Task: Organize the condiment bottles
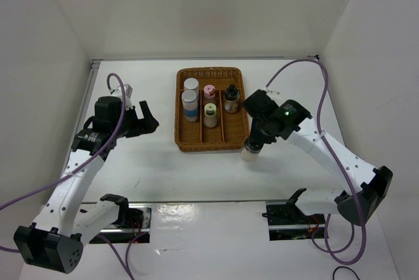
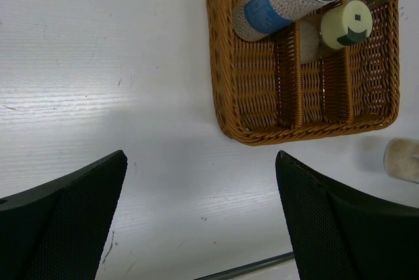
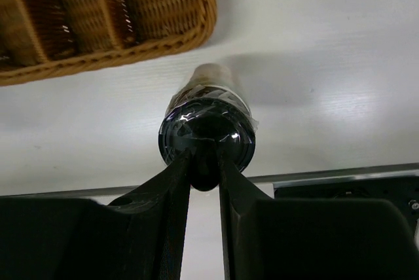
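The brown wicker tray (image 1: pixel 196 141) holds two white shakers with silver caps and blue bands (image 1: pixel 190 86) (image 1: pixel 190 105), a pink-capped one (image 1: pixel 209 91), a yellow-green-capped one (image 1: pixel 210 114) and a clear black-topped one (image 1: pixel 232 99). My right gripper (image 1: pixel 256 137) is shut on the black top knob of the second clear bottle (image 1: pixel 250 151), upright just outside the tray's near right corner. The right wrist view shows the fingertips (image 3: pixel 180 169) pinching that bottle's top (image 3: pixel 229 139); I cannot tell if it touches the table. My left gripper (image 1: pixel 148 123) is open and empty, left of the tray.
In the left wrist view the tray's near rim (image 2: pixel 308 131) lies ahead of the open gripper (image 2: pixel 203 218), with a blue-banded shaker (image 2: pixel 275 5), the yellow-green cap (image 2: pixel 346 23) and the held bottle's base (image 2: pixel 402 159) at right. White walls enclose the table.
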Available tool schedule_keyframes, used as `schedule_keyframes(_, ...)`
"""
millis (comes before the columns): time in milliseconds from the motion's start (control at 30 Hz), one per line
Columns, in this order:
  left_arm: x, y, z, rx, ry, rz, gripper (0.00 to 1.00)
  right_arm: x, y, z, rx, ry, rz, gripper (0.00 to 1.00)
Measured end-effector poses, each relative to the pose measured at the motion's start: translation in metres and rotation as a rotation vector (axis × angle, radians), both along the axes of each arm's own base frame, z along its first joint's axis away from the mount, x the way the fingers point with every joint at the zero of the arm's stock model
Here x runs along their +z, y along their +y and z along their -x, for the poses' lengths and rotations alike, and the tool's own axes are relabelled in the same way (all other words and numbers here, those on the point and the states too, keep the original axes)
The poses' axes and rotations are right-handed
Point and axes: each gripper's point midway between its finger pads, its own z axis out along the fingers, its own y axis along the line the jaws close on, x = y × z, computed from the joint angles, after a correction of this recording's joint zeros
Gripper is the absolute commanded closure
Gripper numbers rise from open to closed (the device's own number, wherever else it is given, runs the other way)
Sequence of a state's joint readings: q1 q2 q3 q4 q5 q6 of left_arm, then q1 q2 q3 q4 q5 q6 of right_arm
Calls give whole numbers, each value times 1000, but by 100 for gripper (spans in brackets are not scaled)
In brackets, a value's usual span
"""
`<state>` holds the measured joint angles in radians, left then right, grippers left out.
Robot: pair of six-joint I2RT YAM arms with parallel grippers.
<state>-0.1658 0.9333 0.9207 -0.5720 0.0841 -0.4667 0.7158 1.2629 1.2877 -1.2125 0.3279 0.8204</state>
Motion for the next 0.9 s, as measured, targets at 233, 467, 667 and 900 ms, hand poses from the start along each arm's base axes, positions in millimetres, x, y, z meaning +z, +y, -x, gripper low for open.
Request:
schedule_keyframes(233, 1, 0, 0, 0, -2, 0, 0, 54, 11, -27, 42, -108, -8, 100)
schedule_keyframes(467, 3, 0, 1, 0, -12, 2, 0, 53, 28, -64, 86, -116, 89, 100)
schedule_keyframes(667, 4, 0, 1, 0, -14, 2, 0, 52, 44, -97, 113, -148, 126, 100)
schedule_keyframes(900, 4, 0, 1, -1, -14, 2, 0, 63, 42, -136, 92, -225, 89, 100)
